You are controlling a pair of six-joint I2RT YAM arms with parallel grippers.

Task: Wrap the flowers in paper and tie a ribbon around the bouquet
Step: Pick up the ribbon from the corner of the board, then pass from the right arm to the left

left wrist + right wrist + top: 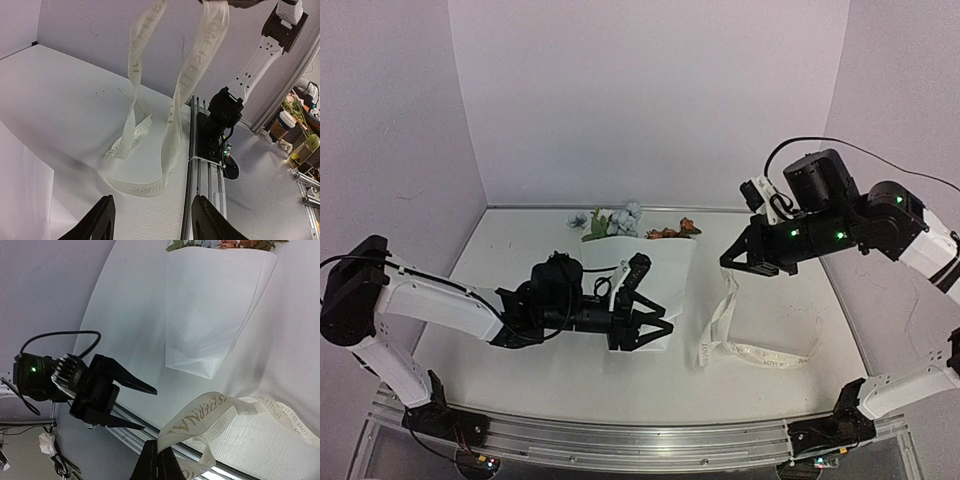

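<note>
1. A white table (520, 370) stands between pale lilac walls (650, 100).
2. The paper (670, 275) lies folded in a cone in the middle of the table, its wide end toward the back edge.
3. The flowers (620, 220) stick out of that wide end, near the back edge.
4. The left gripper (665, 333) is spread open and holds nothing, close by the paper's narrow near end.
5. The right gripper (732, 268), raised above the table's right half, is clamped on the ribbon (718, 322).
6. The ribbon hangs down, and its lower loop lies on the table toward the front right corner.
</note>
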